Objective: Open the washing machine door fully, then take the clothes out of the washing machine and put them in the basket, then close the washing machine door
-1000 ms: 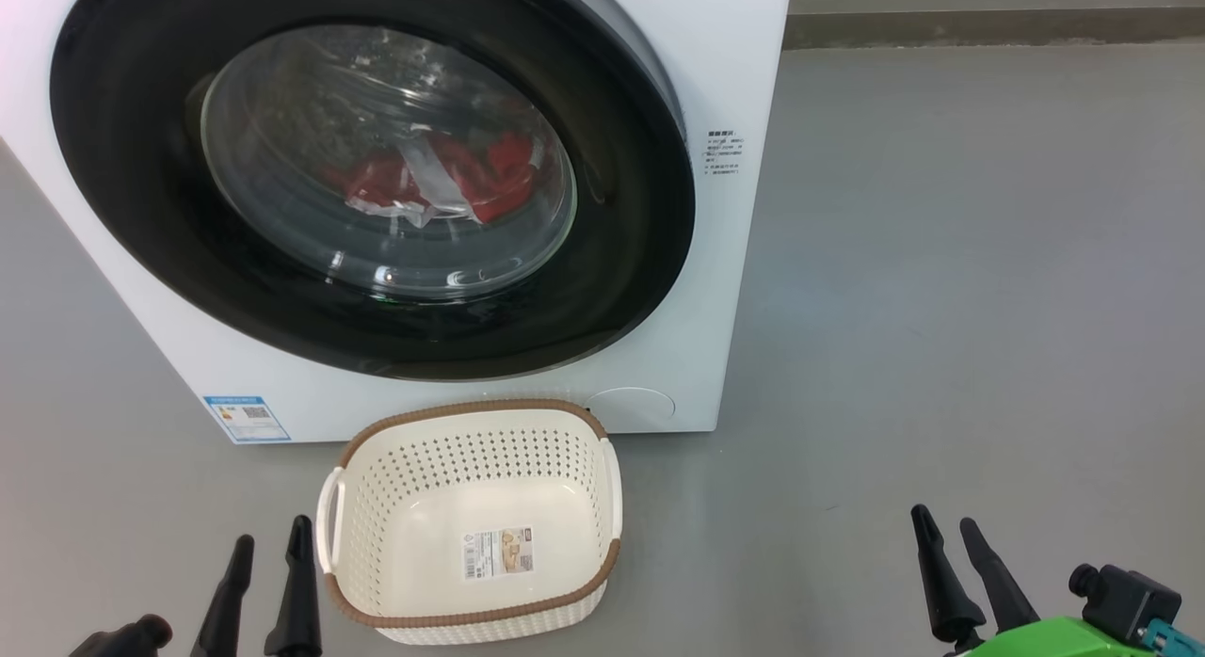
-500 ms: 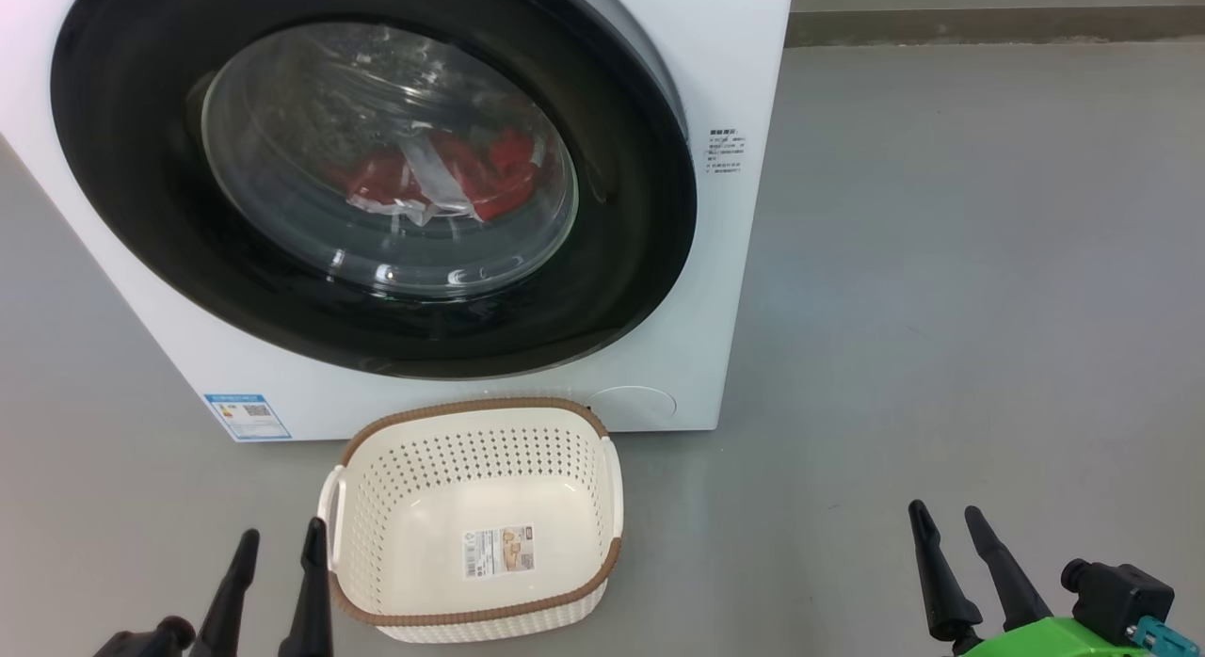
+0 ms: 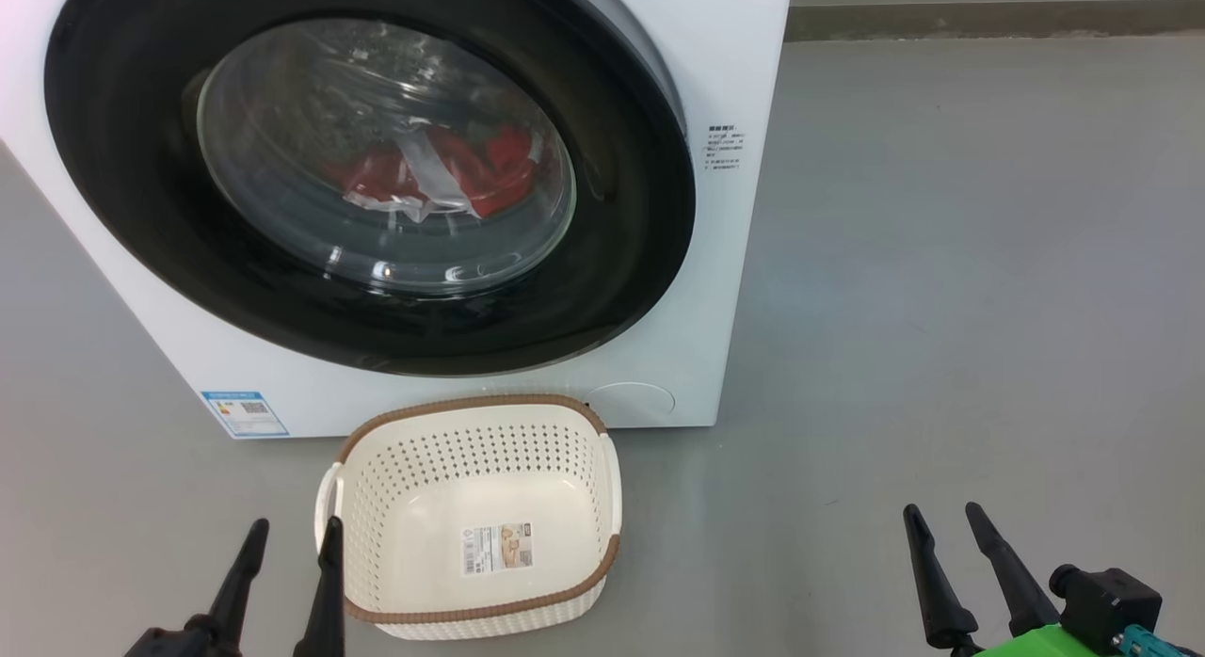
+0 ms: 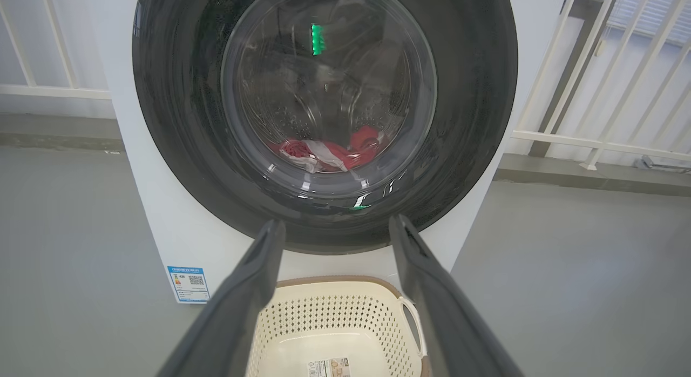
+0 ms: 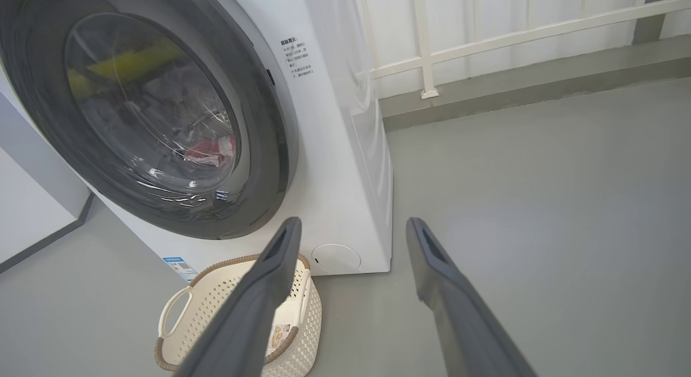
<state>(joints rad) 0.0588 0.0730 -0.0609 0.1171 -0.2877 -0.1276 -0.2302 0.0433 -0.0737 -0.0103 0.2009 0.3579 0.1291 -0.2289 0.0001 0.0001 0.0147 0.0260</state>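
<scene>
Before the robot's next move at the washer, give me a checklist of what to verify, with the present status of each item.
1. Washing machine door fully open: not ok; it sits shut or nearly shut against the washing machine.
2. Clothes located: ok; red fabric lies behind the door's glass.
3. Basket ready: ok; upright on the floor before the machine, holding nothing but a label.
4. Left gripper free: ok; open, holding nothing.
5. Right gripper free: ok; open, holding nothing.
6. Basket clear of the door's swing: cannot tell.
</scene>
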